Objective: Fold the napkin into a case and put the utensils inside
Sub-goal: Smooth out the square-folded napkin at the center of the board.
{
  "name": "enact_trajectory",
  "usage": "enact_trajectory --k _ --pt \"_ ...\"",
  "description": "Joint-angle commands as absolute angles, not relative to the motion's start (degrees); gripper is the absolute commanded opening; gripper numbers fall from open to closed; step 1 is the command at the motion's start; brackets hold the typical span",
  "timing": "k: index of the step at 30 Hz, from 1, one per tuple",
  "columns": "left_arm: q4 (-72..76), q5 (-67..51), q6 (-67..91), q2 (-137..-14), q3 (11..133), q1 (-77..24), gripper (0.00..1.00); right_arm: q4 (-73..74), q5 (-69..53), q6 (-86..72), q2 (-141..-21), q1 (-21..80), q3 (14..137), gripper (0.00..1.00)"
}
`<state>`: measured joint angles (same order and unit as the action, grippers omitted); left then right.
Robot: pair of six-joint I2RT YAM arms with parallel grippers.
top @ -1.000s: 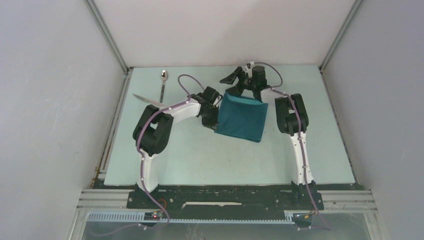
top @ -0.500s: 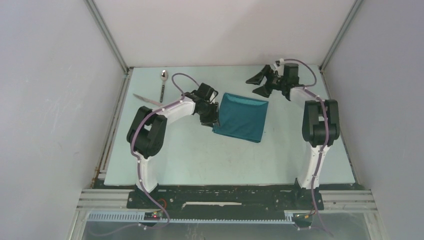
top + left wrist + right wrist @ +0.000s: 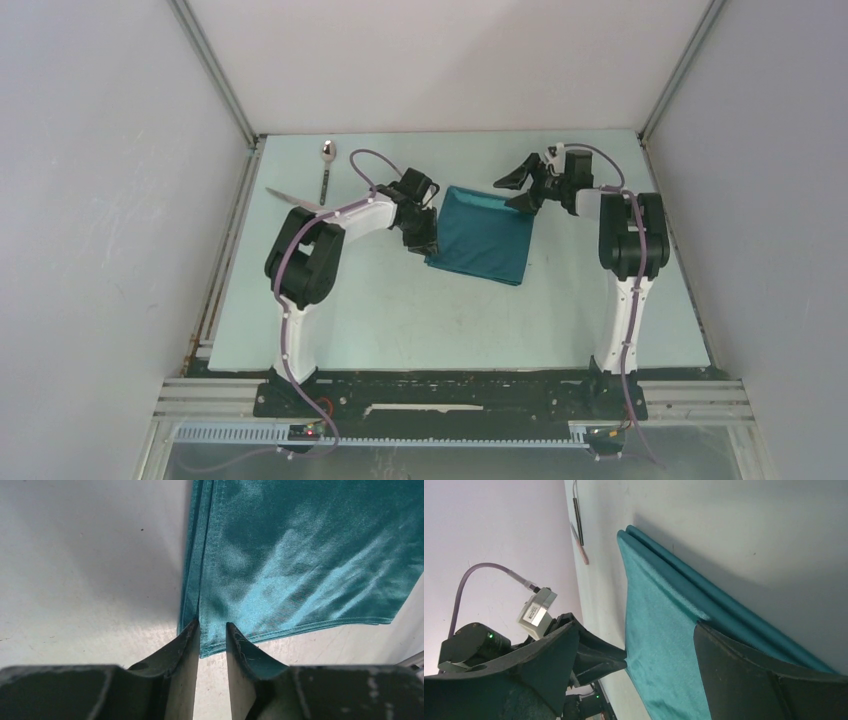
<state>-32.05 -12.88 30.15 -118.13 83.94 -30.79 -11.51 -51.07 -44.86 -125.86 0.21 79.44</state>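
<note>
- left gripper (image 3: 212, 630) sits at the near-left corner of the napkin (image 3: 482, 238); jaws only narrowly parted, straddling the hem; the cloth lies flat in the gap and looks unpinched
- napkin is mid-surface, folded in layers, a broad rectangle and not yet a narrow case; my read is that the step in hand is another fold
- to do it well: the left edge shows stacked hems, so take every layer, not just the top one; bite just inside the hem; come in low so a fingertip slides under rather than shoving the stack
- right gripper (image 3: 513, 192) is at the far-right corner, jaws spread wide, holding nothing; the cloth edge lies between them in the wrist view; cannot tell if a finger touches it
- lift both corners level and keep the edge taut; a slack middle would probably skew the crease
- knife (image 3: 295, 200) then spoon (image 3: 326, 165) lie far left, well apart from the napkin and untouched
- surface (image 3: 400, 320): pale green, flat, lightly scuffed; arm bases on a dark plate (image 3: 450, 397) at its near edge
- room: plain grey-white walls (image 3: 450, 60) on three sides; metal frame rails (image 3: 215, 75) in the corners
</note>
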Motion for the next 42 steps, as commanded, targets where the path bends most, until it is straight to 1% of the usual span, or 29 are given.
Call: enact_trajectory --k 1,2,4,6,10,13,17,20,21,24,26,27,30,34,37,42 --pt "-32.42 -10.86 30.18 -118.99 82.56 -30.68 0.31 -19.87 -52.46 -48.19 -128.78 0.44 79.21 0.92" --pt "-32.55 -10.47 30.38 -119.11 82.23 -30.74 0.28 -20.89 -52.35 -48.85 -129.54 0.44 79.25 0.92" --pt "-32.82 -9.85 30.75 -119.32 81.47 -30.55 0.2 -22.03 -51.61 -49.67 -130.58 -0.88 79.27 0.92" --pt "-32.87 -9.12 31.04 -119.42 80.69 -30.19 0.14 -22.57 -50.24 -49.76 -131.09 -1.11 79.25 0.92" --pt "-33.15 -8.4 31.2 -119.92 79.58 -29.41 0.07 -21.0 -46.28 -50.23 -131.12 -1.12 79.83 0.92" --pt "-33.13 -8.57 31.42 -120.27 79.53 -29.33 0.04 -16.87 -43.28 -50.24 -132.45 -1.15 82.24 0.92" --pt "-32.96 -8.99 31.39 -120.41 79.78 -29.35 0.0 -15.14 -43.6 -50.71 -133.63 -0.97 87.03 0.92" --pt "-32.96 -9.76 31.44 -120.26 80.21 -29.36 0.0 -9.96 -44.69 -49.19 -131.12 -1.14 91.65 0.92" --pt "-32.96 -10.09 31.54 -120.17 80.3 -29.36 0.0 -6.38 -44.55 -47.48 -129.54 -1.25 93.22 0.92" --pt "-33.0 -11.68 32.08 -120.34 80.32 -29.27 0.0 10.44 -41.71 -39.01 -123.1 -1.1 97.07 0.92" --pt "-33.05 -12.34 32.72 -120.42 80.33 -29.2 0.0 15.48 -39.0 -35.27 -117.04 -0.94 92.83 0.92" --pt "-33.06 -12.47 32.92 -120.36 80.23 -29.18 0.0 15.45 -39.22 -34.92 -113.8 -1.03 88.52 0.93" --pt "-32.98 -12.42 33.3 -120.02 80.24 -29.09 0.0 9.83 -44.52 -36.12 -104.78 -1.09 72.36 0.92" --pt "-32.92 -12.51 33.94 -120.65 80.4 -29.0 0.0 5.15 -49.82 -36.87 -98.04 -0.24 58.54 0.91" --pt "-32.91 -13.16 34.43 -121.56 80.56 -28.92 0.0 3.18 -52.34 -36.92 -95.09 -0.14 52.25 0.91" --pt "-32.96 -12.49 34.45 -121.49 80.03 -28.36 0.0 4.69 -52.77 -32.67 -94.69 2.19 46.89 0.91"
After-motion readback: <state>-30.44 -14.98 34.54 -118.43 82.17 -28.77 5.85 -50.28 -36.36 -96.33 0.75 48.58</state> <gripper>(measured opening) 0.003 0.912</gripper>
